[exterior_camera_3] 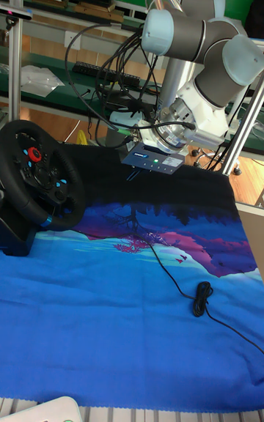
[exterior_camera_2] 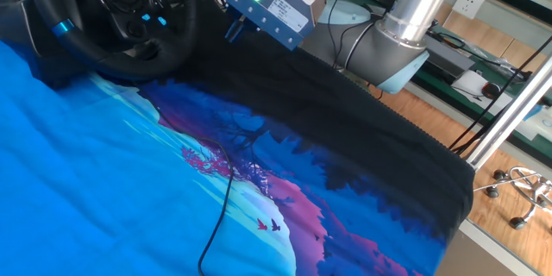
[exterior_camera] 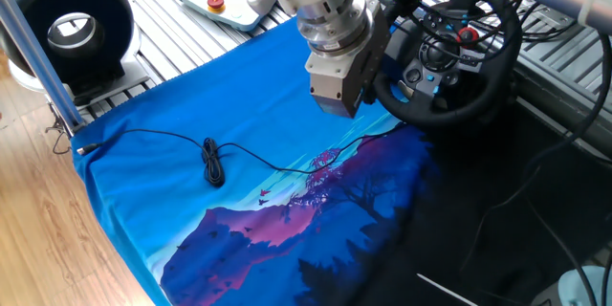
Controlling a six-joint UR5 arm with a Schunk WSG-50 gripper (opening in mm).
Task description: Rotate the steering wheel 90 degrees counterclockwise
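- While the pincer point(exterior_camera_2: 235, 31) hangs above the counter, its fingers show below the wrist housing, close together; it grips nothing visible.
- The steering wheel point(exterior_camera: 449, 53) stands upright on its base just beside the pincer, at the edge of a printed blue cloth point(exterior_camera: 239, 115) covering the counter; wheel and pincer look close but apart.
- Its thick black rim looks padded and slightly yielding, likely grippy rather than slick, around a rigid hub with a red dial point(exterior_camera: 468, 36) and small buttons.
- The wheel probably turns against some resistance on a heavy base, so a firm hold seems needed.
- The best hold is probably the rim section nearest the pincer, away from spokes and buttons.
- A thin black cable point(exterior_camera: 212, 160) lies on the cloth, on the pincer's far side from the wheel.
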